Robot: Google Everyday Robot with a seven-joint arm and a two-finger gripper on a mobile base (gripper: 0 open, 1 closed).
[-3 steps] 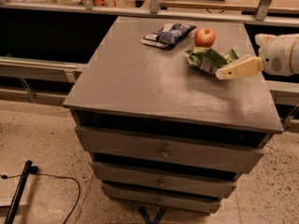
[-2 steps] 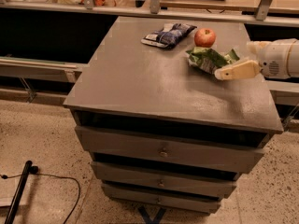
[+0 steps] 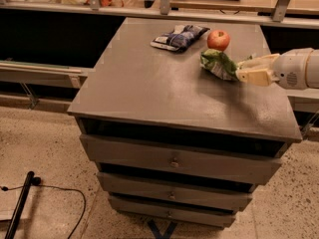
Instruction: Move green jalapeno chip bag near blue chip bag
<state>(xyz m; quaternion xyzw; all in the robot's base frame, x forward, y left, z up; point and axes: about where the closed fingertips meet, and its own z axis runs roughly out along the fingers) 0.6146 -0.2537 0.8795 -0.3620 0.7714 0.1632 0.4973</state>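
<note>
Gripper (image 3: 242,69) over right side of cabinet top (image 3: 159,93), against green jalapeno chip bag (image 3: 217,63); grasp state cannot be told. Bag just beside apple (image 3: 218,40); blue chip bag (image 3: 178,37) near, far-left. Advise: secure crinkled end, skirt apple (rolls easily), carry short.

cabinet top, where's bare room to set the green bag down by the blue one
Bare: the front half and left side of the cabinet top, including the strip just in front of the blue chip bag. Crowded: back right, where the apple, green jalapeno chip bag and the gripper, at the bag's right end, bunch together.
</note>
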